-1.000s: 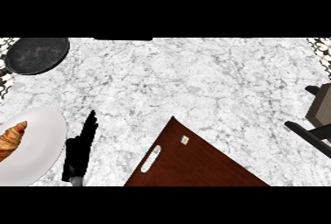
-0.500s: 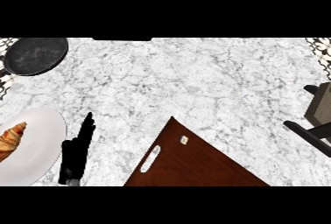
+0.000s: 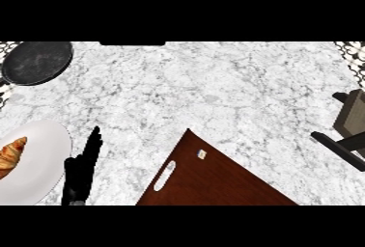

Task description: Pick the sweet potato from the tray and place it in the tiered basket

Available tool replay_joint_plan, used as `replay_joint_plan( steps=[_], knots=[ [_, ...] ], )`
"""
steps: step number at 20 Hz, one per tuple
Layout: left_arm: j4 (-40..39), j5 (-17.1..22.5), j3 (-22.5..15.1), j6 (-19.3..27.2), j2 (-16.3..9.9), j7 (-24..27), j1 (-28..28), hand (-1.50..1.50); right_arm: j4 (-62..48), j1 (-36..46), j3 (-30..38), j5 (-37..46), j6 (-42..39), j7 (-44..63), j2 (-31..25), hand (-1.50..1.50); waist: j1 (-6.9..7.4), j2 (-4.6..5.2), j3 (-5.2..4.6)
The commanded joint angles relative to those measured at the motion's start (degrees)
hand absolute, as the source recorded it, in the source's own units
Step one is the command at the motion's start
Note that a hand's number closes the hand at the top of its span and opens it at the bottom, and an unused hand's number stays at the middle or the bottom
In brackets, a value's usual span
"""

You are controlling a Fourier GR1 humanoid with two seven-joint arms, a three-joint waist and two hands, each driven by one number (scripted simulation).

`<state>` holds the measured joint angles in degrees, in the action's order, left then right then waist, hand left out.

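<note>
A white, grey-veined marble worktop [image 3: 214, 91] fills the head view. A dark round pan [image 3: 37, 62] sits at its far left corner, a white plate [image 3: 39, 164] with a croissant [image 3: 10, 152] at the left edge, and a dark brown tray [image 3: 221, 181] with a pale handle slot [image 3: 165, 174] runs off the near edge. The sweet potato shows nowhere, and the tray's visible part is bare. At the right edge, part of a dark frame [image 3: 349, 130] shows. The left hand [image 3: 82, 169], fingers straight and released, lies between plate and tray, nearer the near edge than a second ago; the plate too has shifted.
</note>
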<state>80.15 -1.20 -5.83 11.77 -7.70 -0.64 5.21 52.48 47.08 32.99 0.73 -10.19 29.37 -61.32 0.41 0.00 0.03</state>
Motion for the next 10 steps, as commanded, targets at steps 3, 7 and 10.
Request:
replay_joint_plan(
  steps=[3,7,10],
  knots=[
    [-1.38,-0.49,0.43,0.99,0.82,-0.27,-1.55,0.0,-2.58,-1.08,5.63,2.73,8.63,-1.49,-7.22,-1.5,-0.69,0.08,-0.02],
    [-0.94,-0.51,0.59,1.53,1.34,2.17,1.42,0.0,-6.74,-4.41,10.87,3.14,9.19,1.74,-15.31,-1.5,-1.15,-0.13,-0.02],
    [0.61,-1.71,-1.08,2.21,2.14,0.57,2.25,0.0,-13.58,-7.64,16.97,0.52,4.4,-0.62,-21.33,-1.5,-1.45,-0.19,0.06]
  ],
)
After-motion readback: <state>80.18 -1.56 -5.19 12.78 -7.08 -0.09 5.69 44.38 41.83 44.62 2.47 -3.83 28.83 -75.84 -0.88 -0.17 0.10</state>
